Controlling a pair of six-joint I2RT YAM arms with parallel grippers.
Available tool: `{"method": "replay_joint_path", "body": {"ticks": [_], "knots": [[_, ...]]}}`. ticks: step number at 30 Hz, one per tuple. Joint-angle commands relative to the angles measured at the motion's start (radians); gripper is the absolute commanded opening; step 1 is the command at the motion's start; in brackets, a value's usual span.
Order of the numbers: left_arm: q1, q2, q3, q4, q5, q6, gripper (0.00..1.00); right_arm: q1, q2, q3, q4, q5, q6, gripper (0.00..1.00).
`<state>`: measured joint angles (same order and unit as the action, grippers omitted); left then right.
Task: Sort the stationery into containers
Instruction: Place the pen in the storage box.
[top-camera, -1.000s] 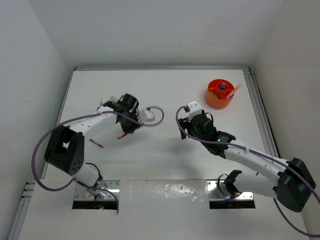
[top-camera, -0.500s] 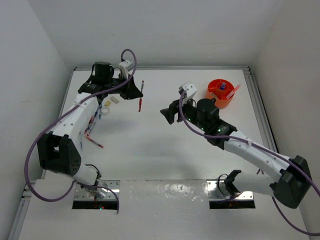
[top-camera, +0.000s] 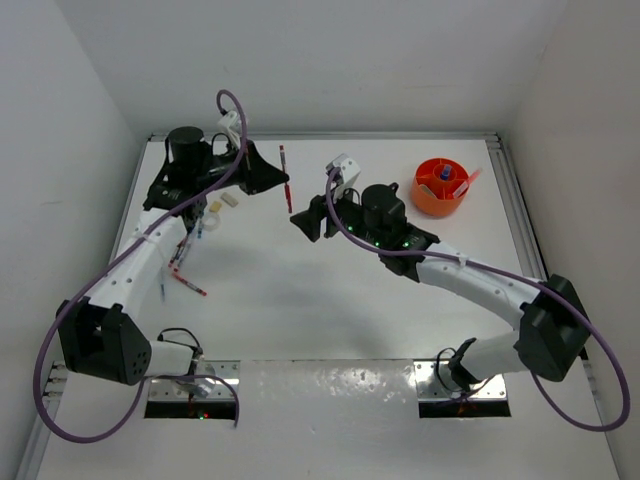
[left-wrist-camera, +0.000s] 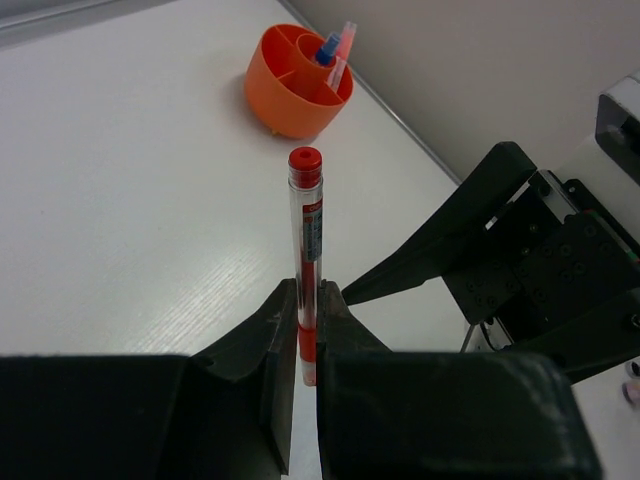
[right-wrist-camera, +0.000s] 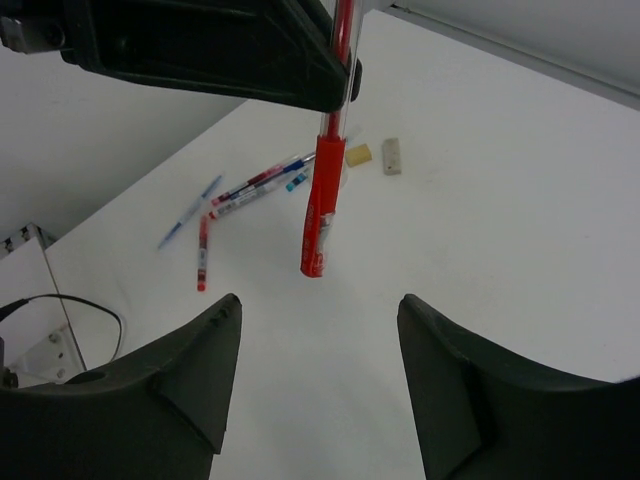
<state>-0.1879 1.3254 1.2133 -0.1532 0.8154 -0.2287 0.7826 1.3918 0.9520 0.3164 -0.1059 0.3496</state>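
My left gripper (top-camera: 275, 178) is shut on a red pen (top-camera: 285, 178) and holds it in the air over the back middle of the table. In the left wrist view the pen (left-wrist-camera: 306, 230) sticks out from between the jaws (left-wrist-camera: 308, 300). My right gripper (top-camera: 308, 222) is open and empty, close in front of the pen; in the right wrist view the pen (right-wrist-camera: 325, 200) hangs just beyond its spread fingertips (right-wrist-camera: 320, 305). The round orange tub (top-camera: 441, 186) at the back right holds a blue-capped bottle and a pink pen (left-wrist-camera: 335, 45).
Loose pens (top-camera: 190, 240) lie at the left, with one red pen (top-camera: 188, 285) nearer the front. A beige block (right-wrist-camera: 359, 154) and a small grey block (right-wrist-camera: 392, 156) lie beside them. Walls enclose the table on three sides.
My left gripper has lifted the red pen from the table's left-middle up to the back middle. My right gripper has swung left and back, toward the pen.
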Motion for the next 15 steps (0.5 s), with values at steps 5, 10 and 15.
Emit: {"method": "replay_joint_path", "body": {"ticks": [5,10,15], "knots": [[0.001,-0.041,-0.069,0.129,0.002,-0.075,0.0,0.009,-0.005,-0.003,0.127,0.002,0.049,0.59],[-0.01,-0.048,-0.081,0.175,0.001,-0.084,0.0,0.01,0.081,0.062,0.142,0.0,0.089,0.55],[-0.01,-0.064,-0.104,0.184,0.002,-0.086,0.0,0.01,0.139,0.102,0.147,0.035,0.097,0.42]]}}
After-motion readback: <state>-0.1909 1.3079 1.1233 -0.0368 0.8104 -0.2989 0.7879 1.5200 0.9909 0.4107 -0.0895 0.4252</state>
